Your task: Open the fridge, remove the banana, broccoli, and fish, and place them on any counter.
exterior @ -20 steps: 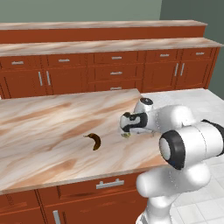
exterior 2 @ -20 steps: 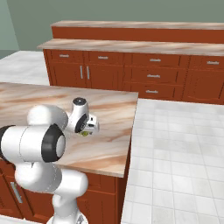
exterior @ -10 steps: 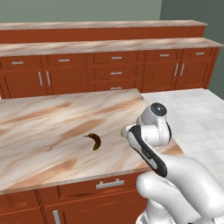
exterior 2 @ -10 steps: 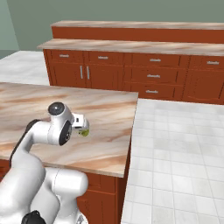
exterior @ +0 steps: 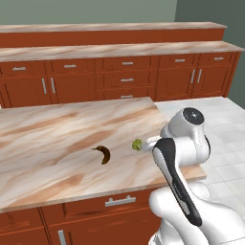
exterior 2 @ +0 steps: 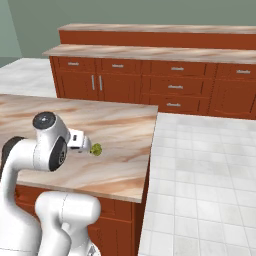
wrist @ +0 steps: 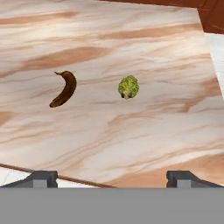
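Note:
The dark brown banana lies on the tan-pink marble counter. To its right, a hand's width away, rests the small yellow-green broccoli. My gripper is open and empty. It is drawn back from both, over the counter's near edge, and looks down at them. In the right base view the white hand ends just left of the broccoli. The fridge and the fish are out of view.
Red-brown cabinets with silver handles line the back wall under a second marble top. A pale tiled floor lies to the right of the island counter. My own white arm blocks part of the counter's front edge.
My arm has swung back towards the cameras and the hand has drawn away from the broccoli, which stays where it lay on the counter. The banana has not moved.

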You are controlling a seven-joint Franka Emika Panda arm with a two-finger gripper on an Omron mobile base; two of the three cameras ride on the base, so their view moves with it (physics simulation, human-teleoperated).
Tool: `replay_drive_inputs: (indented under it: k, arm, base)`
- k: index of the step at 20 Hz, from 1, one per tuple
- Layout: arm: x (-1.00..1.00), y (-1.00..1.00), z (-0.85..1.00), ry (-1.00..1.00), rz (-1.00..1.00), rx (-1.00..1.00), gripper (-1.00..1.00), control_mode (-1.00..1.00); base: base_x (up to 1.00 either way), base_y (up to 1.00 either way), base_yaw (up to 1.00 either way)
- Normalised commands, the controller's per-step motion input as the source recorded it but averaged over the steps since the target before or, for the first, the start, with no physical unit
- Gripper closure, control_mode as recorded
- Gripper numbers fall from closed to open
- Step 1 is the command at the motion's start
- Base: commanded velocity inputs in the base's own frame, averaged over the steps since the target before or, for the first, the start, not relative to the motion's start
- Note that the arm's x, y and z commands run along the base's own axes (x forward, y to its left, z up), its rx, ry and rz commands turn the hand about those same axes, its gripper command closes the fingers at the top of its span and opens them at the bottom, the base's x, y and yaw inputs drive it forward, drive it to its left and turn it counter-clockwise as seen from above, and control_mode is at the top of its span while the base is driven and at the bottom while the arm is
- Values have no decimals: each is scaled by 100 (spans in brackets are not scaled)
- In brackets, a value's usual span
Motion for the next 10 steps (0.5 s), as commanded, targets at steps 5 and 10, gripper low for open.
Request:
replay_drive_inputs:
  k: [5,10]
  arm:
    - [-61,0,87,39,-13,13,-100,-100]
    - [-36,-2,71,46,-15,14,-100,-100]
  base:
    - [0,0,0]
    - [0,0,0]
